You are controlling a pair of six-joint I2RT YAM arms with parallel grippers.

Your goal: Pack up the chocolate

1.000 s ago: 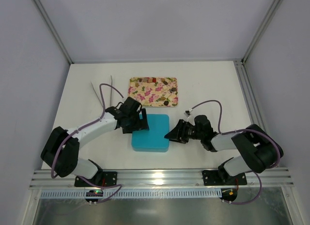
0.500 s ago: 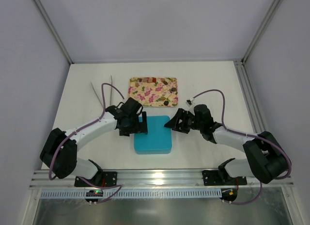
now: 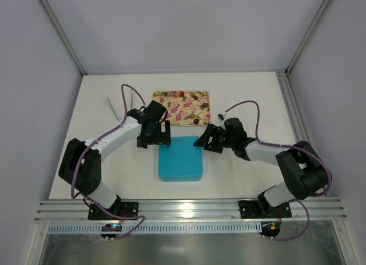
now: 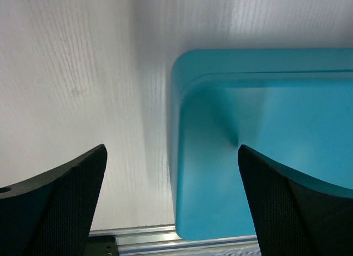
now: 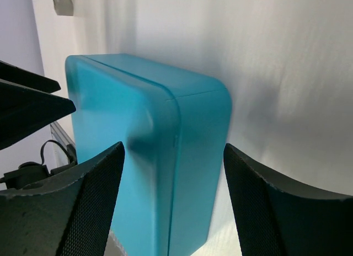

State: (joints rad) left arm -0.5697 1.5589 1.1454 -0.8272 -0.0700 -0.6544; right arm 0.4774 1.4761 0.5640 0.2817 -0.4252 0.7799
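the chocolate (image 3: 182,95) lies on the pink floral tray (image 3: 158,112) at the far middle of the white table (image 3: 251,99), loose and scattered. it is a set of small rounded pieces, with several in a row along the tray's far edge and a few more toward its right side. some are dark brown, some tan, and at least one looks reddish. they are too small in the overhead view to tell any finer detail, and hard to separate from the flower pattern. just on the near side of the tray, with a narrow strip of table between, sits a teal box (image 3: 180,159) with rounded corners and its lid on. no chocolate shows on or beside it. the left gripper (image 4: 171,151) hangs at the box's far left corner with its jaws spread wide, one finger (image 4: 55,206) over bare table and the other over the lid. the right gripper (image 5: 174,147) is at the far right corner, also with its jaws wide apart, the box's corner showing between them. neither gripper holds anything, and whether any finger touches the box cannot be told.
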